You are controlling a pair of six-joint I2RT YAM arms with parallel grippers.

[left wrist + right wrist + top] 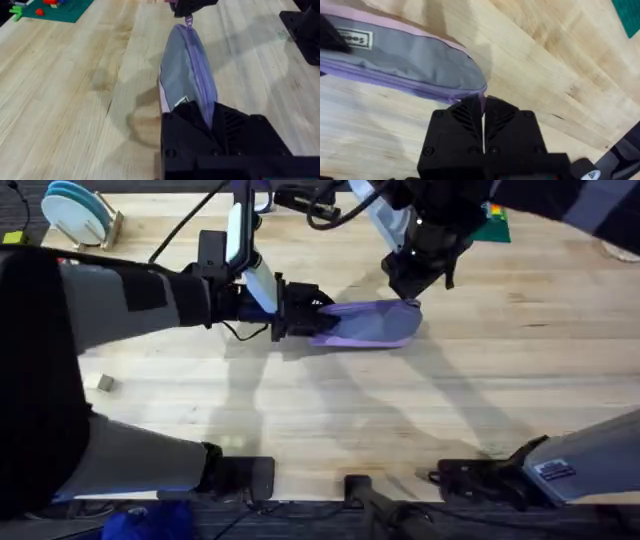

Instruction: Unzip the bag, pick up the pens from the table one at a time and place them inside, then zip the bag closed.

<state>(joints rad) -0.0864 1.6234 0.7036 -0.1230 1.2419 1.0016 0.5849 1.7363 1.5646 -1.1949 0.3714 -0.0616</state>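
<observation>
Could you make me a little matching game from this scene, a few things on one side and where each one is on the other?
Things:
1. left gripper
2. right gripper
3. green block board
4. blue plates

Places:
A. far left corner of the table, in a rack
B. clamped on the bag at its left end
C. pinching the zipper pull at the bag's right end
D. far right, beyond the bag

Pairs: 1-B, 2-C, 3-D, 4-A
</observation>
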